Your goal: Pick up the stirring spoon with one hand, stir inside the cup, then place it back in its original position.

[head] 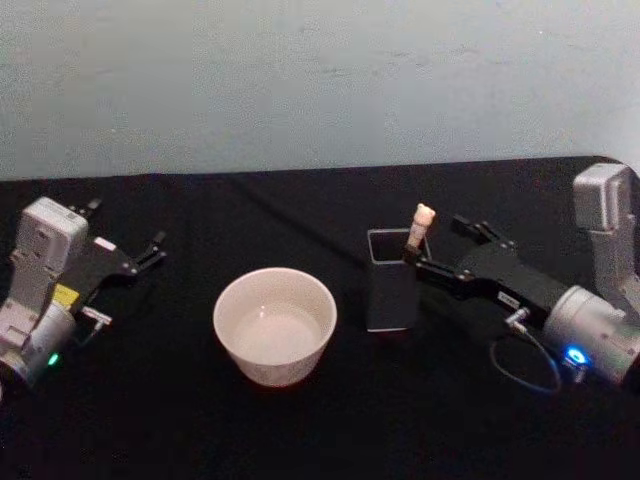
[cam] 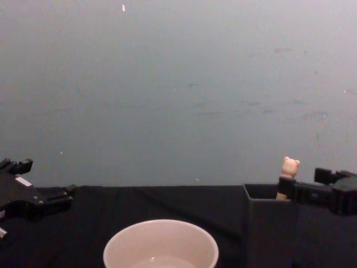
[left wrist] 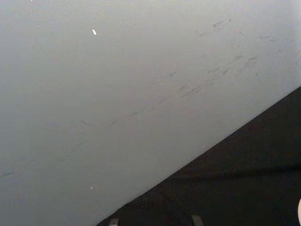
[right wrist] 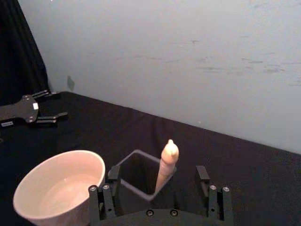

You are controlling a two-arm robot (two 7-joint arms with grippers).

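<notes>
The stirring spoon (head: 420, 230) stands in the tall dark grey square holder box (head: 391, 292), tilted towards the box's right side, with its little eared animal-head knob clear above the rim. Only the pale upper part of the stick is visible; the rest is hidden inside the box.

The right gripper (head: 437, 243) reaches in from the right at the level of the box's top. Its 2 black fingers (right wrist: 202, 173) are spread wide, one on each side of the spoon's stem just under the knob. From the wrist camera there is a gap between the stem and each finger, so the spoon is bracketed, not clamped. From the chest camera 1 fingertip crosses in front of the stem, and I cannot tell whether it touches.

The wide round cream-pink cup (head: 275, 325) sits on the black tablecloth (head: 300, 440) just to the left of the holder box, close to it but not touching.

The left gripper (head: 128, 222) rests far over on the left, well apart from the cup, with its fingers spread and nothing between them.
</notes>
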